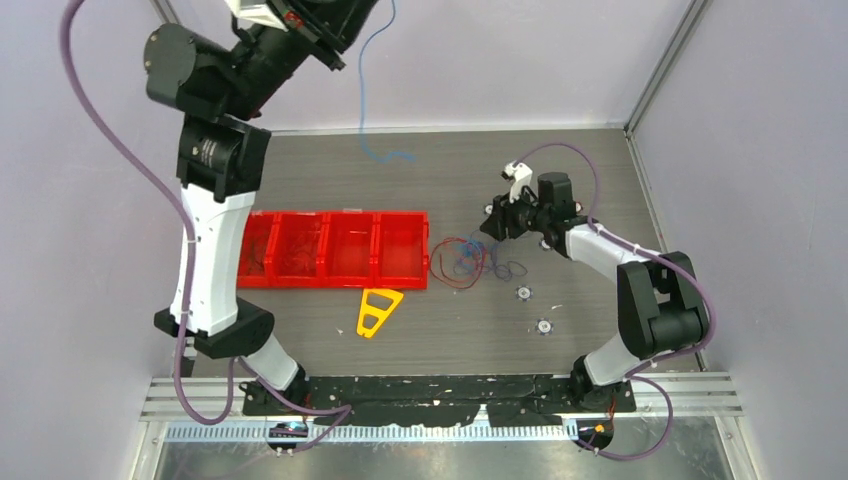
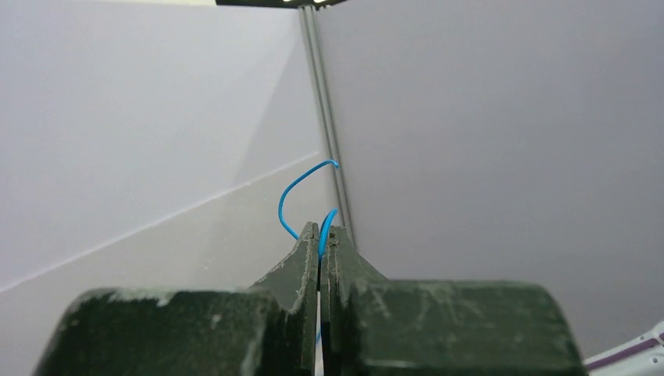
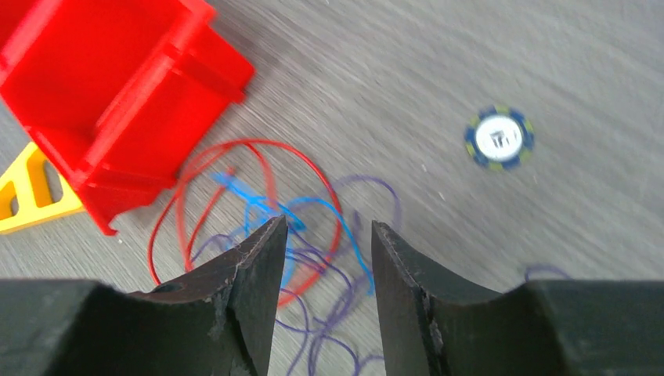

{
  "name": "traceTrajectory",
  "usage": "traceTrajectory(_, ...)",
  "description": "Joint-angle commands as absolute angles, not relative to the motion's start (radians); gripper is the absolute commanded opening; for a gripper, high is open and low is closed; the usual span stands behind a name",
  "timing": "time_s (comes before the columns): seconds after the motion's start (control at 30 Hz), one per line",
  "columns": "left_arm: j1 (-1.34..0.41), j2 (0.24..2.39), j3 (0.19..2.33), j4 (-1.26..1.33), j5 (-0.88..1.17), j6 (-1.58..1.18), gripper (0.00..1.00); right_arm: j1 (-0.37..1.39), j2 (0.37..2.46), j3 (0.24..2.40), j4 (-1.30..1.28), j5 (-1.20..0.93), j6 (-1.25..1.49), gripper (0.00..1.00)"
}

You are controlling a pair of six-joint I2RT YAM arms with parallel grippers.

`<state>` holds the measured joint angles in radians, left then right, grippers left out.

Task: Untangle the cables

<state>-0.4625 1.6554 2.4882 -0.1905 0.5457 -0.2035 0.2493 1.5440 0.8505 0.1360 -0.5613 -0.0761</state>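
Across the middle of the grey tabletop (image 1: pixel 580 160): a red tray (image 1: pixel 335 250) with four compartments in a row. Just in front of its right end, a flat yellow triangular piece (image 1: pixel 378 311). Further right, small round discs (image 1: pixel 523 292) scattered on the surface, apart from one another, near the right arm.

Just beside the tray's right end, loose on the tabletop: the cables (image 1: pixel 475 260), a flat heap of red, blue and purple strands looped through each other. Widest of all, a red loop reaching towards the tray's corner.

Directly over that heap: the right claw (image 3: pixel 325 227), tilted down, fingers parted about halfway, gripping nothing. Framed in the gap between them in the right wrist view: blue and purple loops and part of the red arc. Whether the fingertips touch any strand, cannot tell.

High up at the back left: the left claw (image 2: pixel 322 231), pinched tight on a single blue cable (image 1: pixel 361 90). Past the fingertips, a short blue curl. Below, a long strand hanging down in front of the back wall, its lower end curled in the air above the tabletop, well apart from the heap.
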Motion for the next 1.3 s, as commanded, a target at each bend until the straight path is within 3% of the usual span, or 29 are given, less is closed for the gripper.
traceTrajectory(0.0, -0.451, 1.631, 2.485, -0.123, 0.463, -0.145, 0.0, 0.211, 1.561, 0.918, -0.06, -0.565, -0.128, 0.5)
traceTrajectory(0.1, -0.437, 1.589, 2.409, -0.157, 0.446, -0.121, 0.0, 0.18, 1.562, 0.943, -0.107, -0.578, -0.143, 0.5)
traceTrajectory(0.23, -0.383, 1.446, 2.132, -0.168, 0.385, -0.109, 0.0, 0.152, 1.547, 0.988, -0.143, -0.603, -0.15, 0.55)
traceTrajectory(0.43, -0.289, 1.237, 1.668, -0.158, 0.39, -0.062, 0.0, 0.14, 1.518, 1.031, -0.208, -0.643, -0.189, 0.67)
traceTrajectory(0.6, -0.273, 1.164, 1.45, -0.149, 0.413, -0.01, 0.0, 0.137, 1.502, 1.034, -0.248, -0.65, -0.225, 0.75)
traceTrajectory(0.8, -0.256, 1.148, 1.349, -0.137, 0.407, -0.039, 0.0, 0.128, 1.494, 1.032, -0.271, -0.65, -0.242, 0.77)
traceTrajectory(1.27, -0.18, 1.086, 1.391, -0.213, 0.443, -0.027, 0.0, 0.119, 1.478, 1.012, -0.287, -0.652, -0.254, 0.8)
